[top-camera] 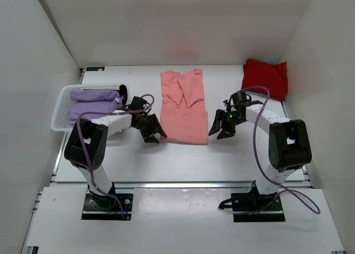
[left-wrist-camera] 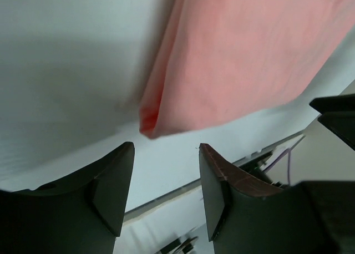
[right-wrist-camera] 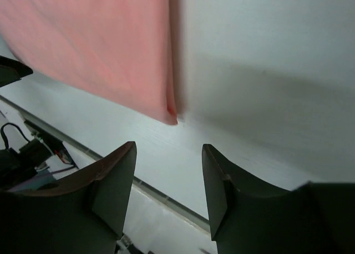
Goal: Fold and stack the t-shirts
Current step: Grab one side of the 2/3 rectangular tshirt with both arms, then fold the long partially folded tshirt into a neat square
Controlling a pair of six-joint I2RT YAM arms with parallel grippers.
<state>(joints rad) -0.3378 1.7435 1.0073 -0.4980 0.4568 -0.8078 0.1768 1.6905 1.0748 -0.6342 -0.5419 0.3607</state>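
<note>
Left gripper: jaws spread wide with only bare table between them; it grips nothing.
Right gripper: jaws equally wide apart over bare table; it grips nothing.
Pink shirt: lies flat between the two grippers with its sleeves folded inward. One near corner sits just ahead of the left gripper's gap, the other just ahead of the right gripper's gap. Neither finger pair touches the cloth.
Green light: a small glowing dot on the right wrist, just behind that gripper.
Purple shirts: piled in the white basket, beyond the left gripper on its outer side; their number cannot be told.
Red shirt: folded, well beyond the right gripper, at the table's far corner on its outer side.
Hard to make out: both wrist views are blurred, and each shows only a lower part of the pink shirt. In the top view each gripper reads as one dark mass. The left arm crosses the basket's near corner.
</note>
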